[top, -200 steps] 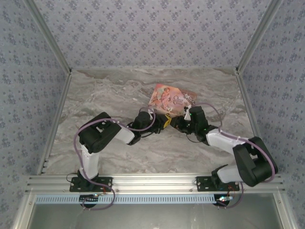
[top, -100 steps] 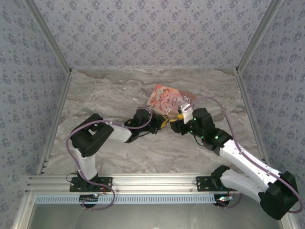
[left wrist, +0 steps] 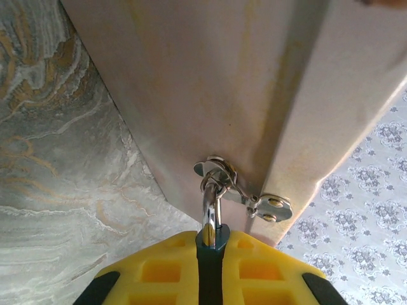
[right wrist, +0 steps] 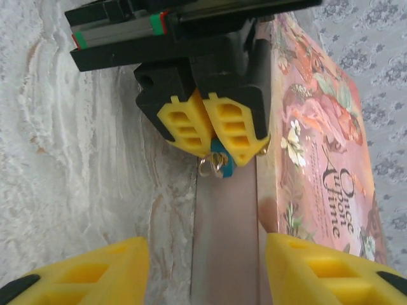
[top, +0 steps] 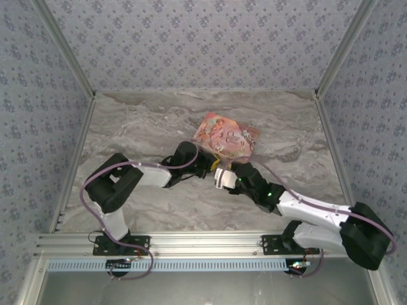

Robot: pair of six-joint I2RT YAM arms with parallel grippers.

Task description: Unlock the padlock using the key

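Left claw (right wrist: 213, 136) pinches the padlock (right wrist: 220, 152), hooked to the pink box (right wrist: 318, 127) clasp (left wrist: 254, 202) at frame centre; your right claw (right wrist: 206, 270) gapes empty below. You're steadying it; next, grip the key already in it and turn.

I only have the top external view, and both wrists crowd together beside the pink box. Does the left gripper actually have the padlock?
Observer: Yes. In the left wrist view the left gripper is shut on the teal body of the padlock.
Operator: Is the lock hanging free of the box?
Observer: No. Its shackle is hooked through the metal hasp on the side of the pink box.
Operator: And my right gripper?
Observer: Open. In the right wrist view the right gripper has its fingers wide apart with nothing held between them, and it faces the clamped padlock.
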